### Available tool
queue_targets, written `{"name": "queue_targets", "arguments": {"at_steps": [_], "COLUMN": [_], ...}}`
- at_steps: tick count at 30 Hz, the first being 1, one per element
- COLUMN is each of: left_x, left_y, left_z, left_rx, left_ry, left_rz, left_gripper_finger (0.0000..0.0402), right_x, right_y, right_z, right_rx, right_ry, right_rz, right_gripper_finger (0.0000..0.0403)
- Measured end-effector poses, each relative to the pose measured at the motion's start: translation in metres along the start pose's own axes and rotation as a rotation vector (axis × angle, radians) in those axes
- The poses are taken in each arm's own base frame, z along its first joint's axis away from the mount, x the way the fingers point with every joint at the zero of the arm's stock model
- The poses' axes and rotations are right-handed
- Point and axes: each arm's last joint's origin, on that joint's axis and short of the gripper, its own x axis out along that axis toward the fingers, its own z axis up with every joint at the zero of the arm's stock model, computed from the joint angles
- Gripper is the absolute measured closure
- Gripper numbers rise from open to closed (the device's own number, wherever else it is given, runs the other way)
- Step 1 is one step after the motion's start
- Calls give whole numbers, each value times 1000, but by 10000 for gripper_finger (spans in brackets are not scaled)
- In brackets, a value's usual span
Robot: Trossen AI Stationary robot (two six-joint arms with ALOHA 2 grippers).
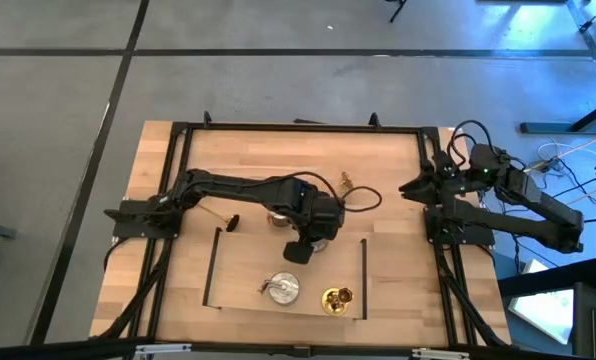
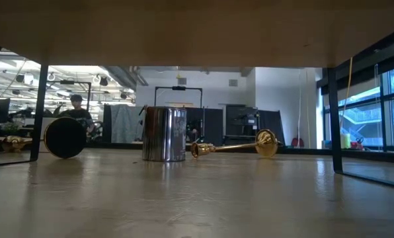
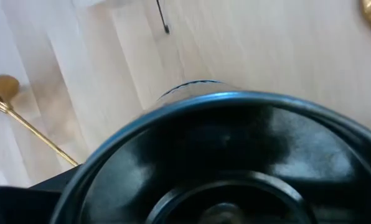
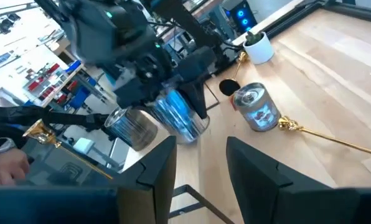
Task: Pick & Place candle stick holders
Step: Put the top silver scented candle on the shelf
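Left gripper (image 1: 300,251): table centre, jaws clamping a silver-grey holder (image 4: 180,118).
Right gripper (image 4: 201,167): table's right edge, jaws spread, empty.

Robotics lab / open workshop. Wooden table (image 1: 248,160) w/ black metal frame stands on grey concrete floor (image 1: 278,90). Beyond the table: big windows (image 2: 389,106), ceiling lights, dark partitions (image 2: 213,125), a person (image 2: 76,109) sitting at a desk. Cables and electronics (image 1: 578,180) just beside the table.
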Motion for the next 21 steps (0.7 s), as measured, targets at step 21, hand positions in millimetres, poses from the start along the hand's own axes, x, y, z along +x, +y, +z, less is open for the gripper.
{"name": "queue_targets", "arguments": {"at_steps": [21], "left_x": [-17], "left_y": [-11], "left_z": [15], "left_rx": [15], "left_ry": [-149], "left_rz": [-86], "left_gripper_finger": [47], "right_x": [6], "right_y": [4], "right_z": [-1], "right_rx": [-3], "right_ry": [-10], "right_rz": [-37], "right_gripper_finger": [259]}}
